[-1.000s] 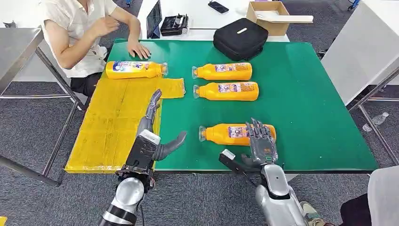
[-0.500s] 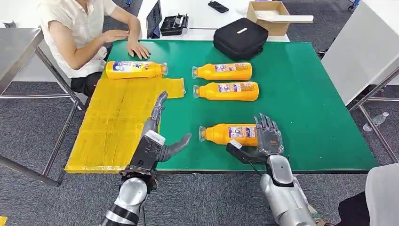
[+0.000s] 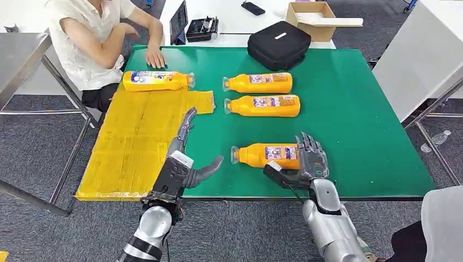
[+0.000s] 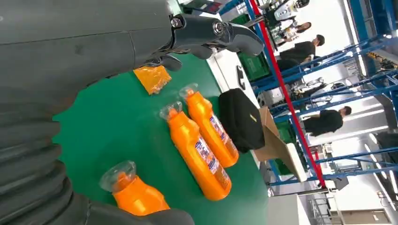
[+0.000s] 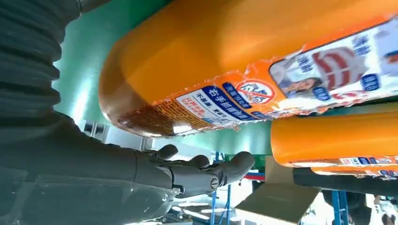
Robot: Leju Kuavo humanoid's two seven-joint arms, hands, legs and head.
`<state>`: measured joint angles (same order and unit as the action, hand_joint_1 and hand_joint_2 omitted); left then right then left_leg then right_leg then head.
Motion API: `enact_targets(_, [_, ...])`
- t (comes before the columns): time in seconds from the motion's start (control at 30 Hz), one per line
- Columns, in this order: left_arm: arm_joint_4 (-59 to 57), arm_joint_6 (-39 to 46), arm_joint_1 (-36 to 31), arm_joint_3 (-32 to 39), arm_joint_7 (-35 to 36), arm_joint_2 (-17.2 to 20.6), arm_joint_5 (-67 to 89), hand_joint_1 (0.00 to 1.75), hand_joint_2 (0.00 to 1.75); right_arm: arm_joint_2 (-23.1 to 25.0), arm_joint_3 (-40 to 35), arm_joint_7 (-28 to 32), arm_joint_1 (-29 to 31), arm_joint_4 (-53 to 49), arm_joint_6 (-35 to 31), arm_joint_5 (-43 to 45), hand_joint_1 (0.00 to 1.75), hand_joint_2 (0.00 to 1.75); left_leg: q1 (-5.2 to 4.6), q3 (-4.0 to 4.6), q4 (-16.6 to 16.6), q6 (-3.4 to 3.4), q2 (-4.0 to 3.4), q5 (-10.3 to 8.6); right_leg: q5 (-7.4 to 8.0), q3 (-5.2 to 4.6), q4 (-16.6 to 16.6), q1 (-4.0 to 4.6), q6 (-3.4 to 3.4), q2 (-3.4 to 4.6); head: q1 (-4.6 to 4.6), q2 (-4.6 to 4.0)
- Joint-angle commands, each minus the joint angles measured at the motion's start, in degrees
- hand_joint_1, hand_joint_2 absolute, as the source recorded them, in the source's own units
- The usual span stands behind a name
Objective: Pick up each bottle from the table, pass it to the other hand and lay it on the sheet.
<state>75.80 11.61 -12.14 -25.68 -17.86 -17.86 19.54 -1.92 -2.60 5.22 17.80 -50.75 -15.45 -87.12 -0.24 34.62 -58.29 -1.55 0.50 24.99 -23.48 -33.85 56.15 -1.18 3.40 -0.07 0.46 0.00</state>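
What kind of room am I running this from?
Probably an industrial lab or workshop hall: blue steel racking, a green-topped work table on grey carpet, and people standing among the equipment.

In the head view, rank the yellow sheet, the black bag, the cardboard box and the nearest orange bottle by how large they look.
1. yellow sheet, clearly largest
2. black bag
3. nearest orange bottle and cardboard box: too close to rank; the box is cut off at the edge and farther away.

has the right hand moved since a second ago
Yes. In the head view the right hand has shifted to the right along the nearest orange bottle, from over its label toward its base end.
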Motion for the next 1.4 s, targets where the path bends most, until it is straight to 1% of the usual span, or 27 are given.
enact_targets(0.03, [-3.69,0.17,-0.86,-0.58,-0.1,-2.14,-0.15,0.0,1.75,-0.19,2.29,2.16,3.35,7.23,0.95,2.16,0.0,1.75,0.06,-0.2,0.02,0.09,-0.01,0.08,-0.07,0.23,-0.05,0.08,-0.14,-0.03,0.0,0.0])
enact_targets(0.1, [-3.96,0.36,-1.1,-0.58,-0.22,-2.14,-0.41,0.0,1.75,-0.24,2.63,3.08,3.56,8.58,0.96,3.27,0.0,1.75,0.04,-0.12,0.02,0.05,-0.01,0.05,-0.04,0.13,-0.03,0.04,-0.09,-0.01,0.0,0.0])
enact_targets(0.13, [-4.37,0.41,-1.47,-0.69,-0.47,-2.14,-1.0,0.0,1.75,-0.52,2.81,3.91,3.99,10.02,0.29,4.18,0.0,1.75,0.06,-0.23,0.03,0.08,-0.02,0.09,-0.07,0.26,-0.07,0.08,-0.14,-0.02,0.0,0.0])
enact_targets(0.2, [-4.8,0.25,-2.0,-1.26,-0.71,-2.14,-1.42,0.0,1.75,-0.69,3.26,4.48,5.17,12.08,-1.1,5.25,0.0,1.75,0.04,-0.13,0.02,0.05,0.03,0.04,-0.04,0.16,-0.05,0.05,-0.08,-0.05,0.0,0.0])
enact_targets(0.23, [-4.9,0.24,-2.1,-1.46,-0.74,-2.14,-1.52,0.0,1.75,-0.69,3.43,4.44,5.44,12.4,-1.06,5.44,0.0,1.75,0.07,-0.22,0.0,0.08,0.01,0.08,-0.07,0.26,-0.06,0.09,-0.13,-0.05,0.0,0.0])
enact_targets(0.4, [-6.01,0.64,-3.26,-2.83,-0.99,-2.14,-2.75,0.0,1.75,-1.16,4.82,4.9,7.51,17.46,-0.22,6.99,0.0,1.75,0.05,-0.09,-0.01,0.05,0.02,0.02,-0.02,0.13,-0.04,0.05,-0.09,-0.05,0.0,0.0])
enact_targets(0.53, [-6.1,0.64,-3.35,-2.8,-1.03,-2.14,-2.89,0.0,1.75,-1.39,4.86,5.2,7.65,18.34,-0.6,7.07,0.0,1.75,0.07,-0.22,-0.01,0.08,0.04,0.05,-0.05,0.26,-0.05,0.08,-0.13,-0.09,0.0,0.0])
enact_targets(0.57, [-6.12,0.6,-3.4,-2.81,-1.07,-2.14,-2.99,0.0,1.75,-1.75,4.82,5.17,7.73,19.09,0.01,7.17,0.09,1.75,0.07,-0.22,0.01,0.07,0.03,0.04,-0.04,0.24,-0.06,0.08,-0.11,-0.08,0.0,0.0])
enact_targets(0.6, [-6.14,0.59,-3.44,-2.83,-1.08,-2.14,-3.01,0.0,1.75,-2.18,5.08,5.12,7.36,19.35,0.0,7.31,0.26,1.75,0.04,-0.19,0.0,0.05,0.04,0.02,-0.02,0.2,-0.05,0.05,-0.07,-0.09,0.0,0.0])
enact_targets(0.63, [-6.37,0.55,-3.61,-3.0,-1.1,-2.14,-3.31,0.0,1.75,-2.57,5.16,5.6,7.37,20.08,0.15,7.55,0.59,1.75,0.07,-0.26,0.01,0.08,0.07,0.04,-0.05,0.31,-0.07,0.08,-0.11,-0.13,0.0,0.0])
enact_targets(0.67, [-6.5,0.55,-3.69,-3.07,-1.13,-2.14,-3.47,0.0,1.75,-2.92,5.25,5.92,7.12,20.55,-0.02,7.66,1.38,1.75,0.06,-0.26,0.01,0.06,0.12,0.02,-0.04,0.3,-0.08,0.07,-0.09,-0.16,0.0,0.0])
enact_targets(0.7, [-6.69,0.54,-3.76,-3.29,-1.22,-2.14,-3.83,0.0,1.75,-3.23,5.57,6.17,7.15,21.3,0.2,8.06,1.75,1.75,0.05,-0.23,0.0,0.05,0.12,0.0,-0.03,0.28,-0.07,0.06,-0.06,-0.16,0.02,0.0])
enact_targets(0.93, [-7.03,0.58,-4.07,-3.46,-1.53,-2.14,-4.55,0.0,1.75,-4.22,5.46,7.83,6.83,23.2,0.47,8.28,1.75,1.75,0.05,-0.31,-0.01,0.03,0.14,0.0,-0.03,0.36,-0.08,0.05,-0.05,-0.15,0.02,0.0])
enact_targets(0.97, [-7.0,0.53,-4.08,-3.38,-1.55,-2.14,-4.58,0.0,1.75,-4.2,5.54,8.13,6.76,23.15,0.4,8.52,1.75,1.75,0.06,-0.39,0.01,0.06,0.25,0.01,-0.06,0.48,-0.11,0.07,-0.1,-0.27,0.0,0.0])
enact_targets(1.03, [-6.92,0.37,-4.05,-3.4,-1.56,-2.14,-4.6,0.0,1.75,-4.21,5.43,8.1,6.71,22.98,0.49,8.57,1.75,1.75,0.05,-0.39,0.0,0.04,0.14,0.0,-0.02,0.44,-0.09,0.06,-0.06,-0.15,0.0,0.0])
enact_targets(1.17, [-6.91,0.38,-4.05,-3.43,-1.67,-2.14,-4.75,0.0,1.75,-4.25,5.3,8.05,6.62,22.64,0.55,8.67,1.75,1.75,0.06,-0.47,0.02,0.08,0.21,0.0,-0.04,0.54,-0.11,0.07,-0.11,-0.23,0.02,0.0])
enact_targets(1.23, [-6.88,0.43,-4.06,-3.41,-1.76,-2.14,-4.81,0.0,1.75,-4.25,5.14,7.86,6.57,22.44,0.48,8.57,1.75,1.75,0.04,-0.51,-0.01,0.04,0.12,0.01,-0.03,0.54,-0.09,0.06,-0.05,-0.13,0.0,0.0])
enact_targets(1.3, [-6.57,0.7,-3.96,-3.3,-1.92,-2.14,-4.77,0.0,1.75,-4.13,5.17,7.8,6.35,22.06,0.11,8.68,1.75,1.75,0.11,-0.6,0.02,0.11,0.19,0.03,-0.05,0.68,-0.14,0.14,-0.17,-0.23,0.0,0.0])
enact_targets(1.37, [-6.18,1.27,-3.67,-3.21,-2.38,-2.14,-4.62,0.0,1.75,-3.79,5.88,8.69,5.8,21.17,-0.45,9.87,1.75,1.75,0.11,-0.6,0.03,0.12,0.22,0.01,-0.04,0.71,-0.18,0.14,-0.18,-0.27,0.0,0.0])
enact_targets(1.4, [-5.92,2.12,-3.46,-3.09,-3.2,-2.14,-5.32,0.0,1.75,-3.08,7.53,10.38,5.42,20.24,-0.52,12.43,1.75,1.75,0.08,-0.59,0.01,0.08,0.18,0.01,-0.04,0.67,-0.14,0.1,-0.13,-0.22,0.0,0.0])
